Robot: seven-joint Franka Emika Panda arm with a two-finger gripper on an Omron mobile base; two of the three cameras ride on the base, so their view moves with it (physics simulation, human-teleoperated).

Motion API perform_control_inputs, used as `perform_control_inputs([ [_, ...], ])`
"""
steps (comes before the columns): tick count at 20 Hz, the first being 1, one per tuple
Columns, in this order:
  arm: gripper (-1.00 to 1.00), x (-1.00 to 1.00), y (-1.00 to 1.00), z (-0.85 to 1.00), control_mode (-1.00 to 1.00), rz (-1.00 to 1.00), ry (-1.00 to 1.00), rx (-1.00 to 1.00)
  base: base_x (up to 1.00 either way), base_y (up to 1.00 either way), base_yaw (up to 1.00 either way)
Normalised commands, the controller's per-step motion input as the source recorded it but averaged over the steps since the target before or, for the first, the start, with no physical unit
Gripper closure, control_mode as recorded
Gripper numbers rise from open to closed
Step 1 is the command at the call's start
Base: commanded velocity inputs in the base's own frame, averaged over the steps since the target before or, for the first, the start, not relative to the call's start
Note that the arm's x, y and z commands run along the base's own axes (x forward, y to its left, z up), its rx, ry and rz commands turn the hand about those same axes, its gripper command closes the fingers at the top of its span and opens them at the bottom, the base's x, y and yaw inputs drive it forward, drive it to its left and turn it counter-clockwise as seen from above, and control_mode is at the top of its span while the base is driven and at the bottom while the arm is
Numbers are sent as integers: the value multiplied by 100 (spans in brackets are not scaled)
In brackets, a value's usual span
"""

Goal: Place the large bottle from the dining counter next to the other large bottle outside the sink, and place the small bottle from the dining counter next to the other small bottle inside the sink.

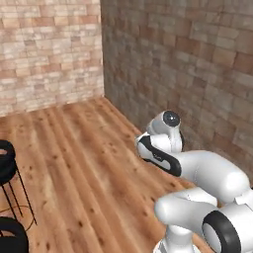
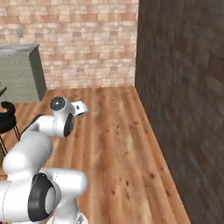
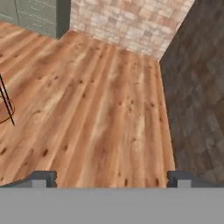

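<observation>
Jaws released and empty above wood floor point(image 3: 96, 109), green cabinet point(image 2: 19, 74) cut off at edge

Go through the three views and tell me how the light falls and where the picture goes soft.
Left base view: light brick wall bright, stone wall in shade, floor with pale sheen. Right base view: stone wall dark and blurred, green cabinet lit in front, its side in shade. Hand view: glossy streaks on the floor, everything slightly soft; open hand empty.
</observation>
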Motion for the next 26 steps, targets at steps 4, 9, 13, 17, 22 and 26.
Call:
perform_control_inputs([
  [4, -100, 0, 0, 0, 100, 0, 0, 0, 100, -20, 67],
  [9, -100, 0, 0, 0, 100, 0, 0, 0, 100, -28, 67],
  [13, -100, 0, 0, 0, 100, 0, 0, 0, 100, -35, 68],
  [17, -100, 0, 0, 0, 100, 0, 0, 0, 39, -48, 67],
  [22, -100, 0, 0, 0, 100, 0, 0, 0, 0, -32, 64],
  [26, -100, 0, 0, 0, 100, 0, 0, 0, -2, -25, 65],
])
